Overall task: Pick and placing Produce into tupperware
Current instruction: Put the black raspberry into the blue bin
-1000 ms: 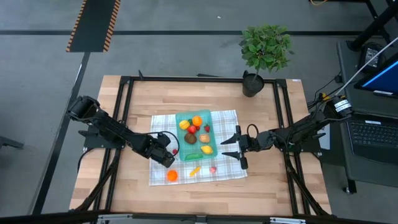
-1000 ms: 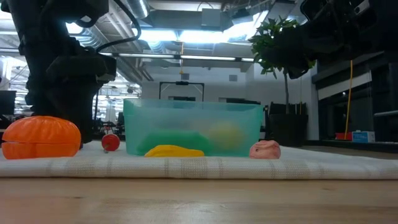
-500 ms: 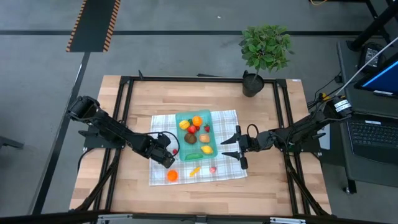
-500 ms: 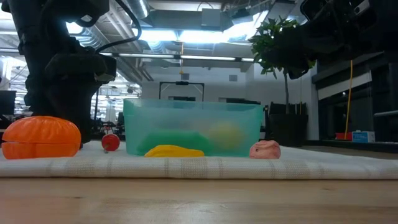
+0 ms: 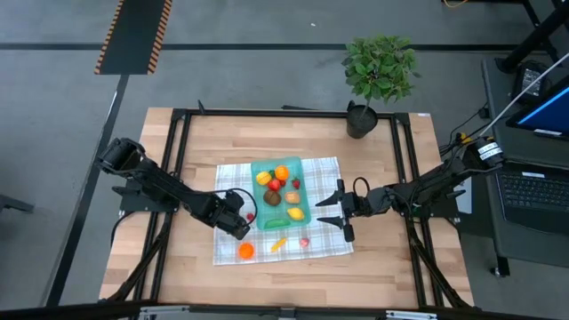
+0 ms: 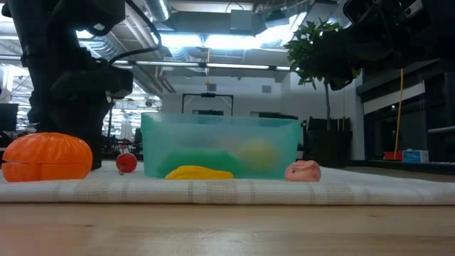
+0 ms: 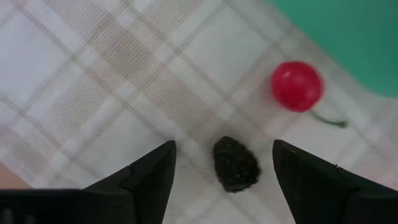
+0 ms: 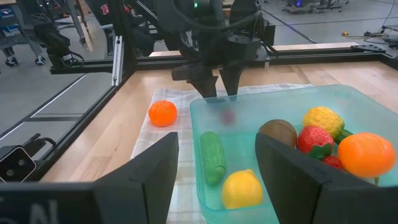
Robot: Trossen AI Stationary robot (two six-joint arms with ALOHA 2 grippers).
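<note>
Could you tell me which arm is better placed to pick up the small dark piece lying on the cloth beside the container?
The left. Its tool sits directly over the small dark piece, one finger on either side, still apart from it. The right tool waits on the far side of the container.

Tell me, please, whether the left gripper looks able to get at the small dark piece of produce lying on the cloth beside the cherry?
Probably yes. The left gripper has its open fingers on either side of the dark piece, nothing lies between them, and the cherry sits clear, nearer the tupperware.
</note>
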